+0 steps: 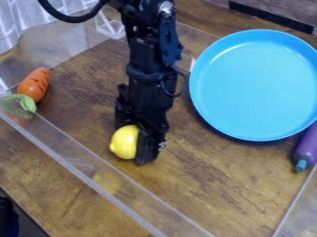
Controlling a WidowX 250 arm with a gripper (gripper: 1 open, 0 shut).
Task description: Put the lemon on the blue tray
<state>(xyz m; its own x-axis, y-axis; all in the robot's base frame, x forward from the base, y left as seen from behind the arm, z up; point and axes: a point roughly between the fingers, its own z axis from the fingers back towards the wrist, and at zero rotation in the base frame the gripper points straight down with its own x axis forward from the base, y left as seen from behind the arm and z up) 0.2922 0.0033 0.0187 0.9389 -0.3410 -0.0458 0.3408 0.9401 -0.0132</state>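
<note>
Single black robot arm (151,46), entering from the upper left and descending almost vertically to the table. The wrist is held upright, so that the gripper (133,143) points straight down. The jaws are closed tight on the lemon (124,142), which sits between the fingers at the lower left of the gripper, low against the table surface.
</note>
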